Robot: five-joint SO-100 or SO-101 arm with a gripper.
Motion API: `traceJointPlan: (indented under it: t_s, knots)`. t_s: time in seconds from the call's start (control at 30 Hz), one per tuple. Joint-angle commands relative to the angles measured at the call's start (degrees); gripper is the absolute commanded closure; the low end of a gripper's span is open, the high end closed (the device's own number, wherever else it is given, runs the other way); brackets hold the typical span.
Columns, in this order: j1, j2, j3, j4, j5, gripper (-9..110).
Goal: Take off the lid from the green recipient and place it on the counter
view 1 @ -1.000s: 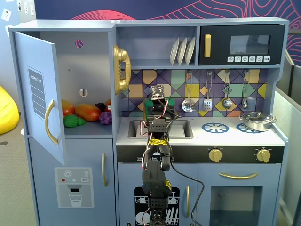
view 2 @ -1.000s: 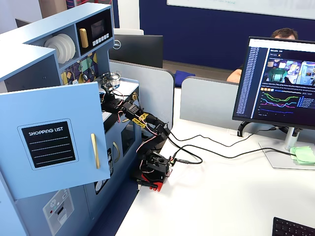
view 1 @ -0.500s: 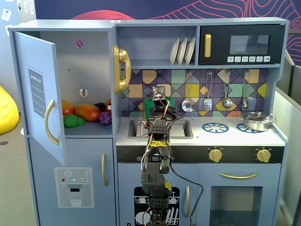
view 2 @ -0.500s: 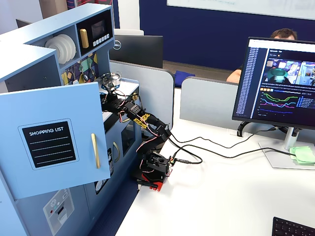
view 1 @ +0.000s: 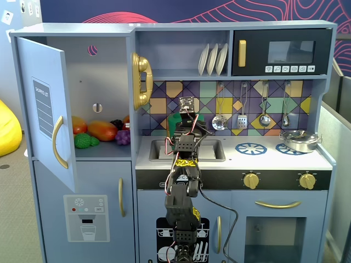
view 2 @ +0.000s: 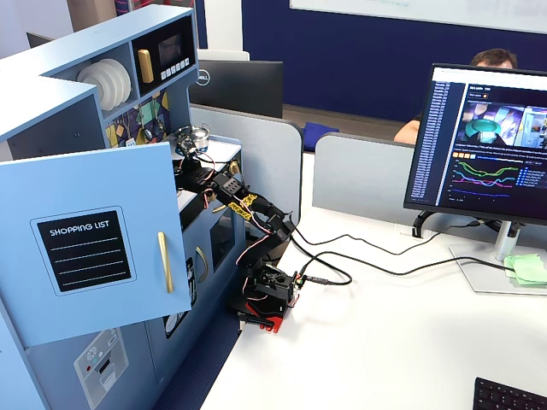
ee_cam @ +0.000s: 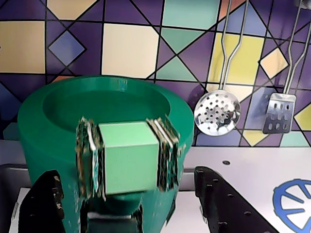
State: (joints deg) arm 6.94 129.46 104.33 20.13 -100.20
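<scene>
in a fixed view the open fridge door (view 2: 94,243) carried a black panel reading "shopping list" in white (the same door in the front fixed view showed the text sideways, too small to read). left to right in the front fixed view: toy fruit (view 1: 98,131) on the fridge shelf, one gold phone handset (view 1: 141,80), three white plates (view 1: 213,58) standing on the upper shelf, one black microwave (view 1: 281,52) with a gold handle. four utensils (view 1: 264,104) hung on the tiled wall, two blue burner rings (view 1: 250,148) were printed on the counter (view 1: 236,158), and one silver pot (view 1: 299,140) sat on the right ring. two gold knobs (view 1: 251,179) sat below.

in the wrist view the green recipient (ee_cam: 53,131) stood on the counter at the left against the tiled backsplash, its top open and hollow. the gripper (ee_cam: 127,159) was closed on the light green knob of the lid (ee_cam: 128,164), one pad on each side of the cube, held in front of the recipient's rim (the disc itself barely showed at the bottom edge). a perforated skimmer (ee_cam: 216,112) and a slotted spatula (ee_cam: 278,112) hung to the right. in the side fixed view a monitor (view 2: 483,141) with graphs stood on the desk, its text unreadable.
</scene>
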Motion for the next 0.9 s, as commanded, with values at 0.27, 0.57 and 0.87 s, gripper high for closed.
traceJointPlan:
  t_s: [0.27,0.57,0.87]
  knots:
    - [-3.3,-5.6,-9.1,0.9,2.3,82]
    - [-5.7,-5.6,-10.4,1.8,3.1,101]
    - [-0.4,-6.6,-17.8,-3.2,3.5,101]
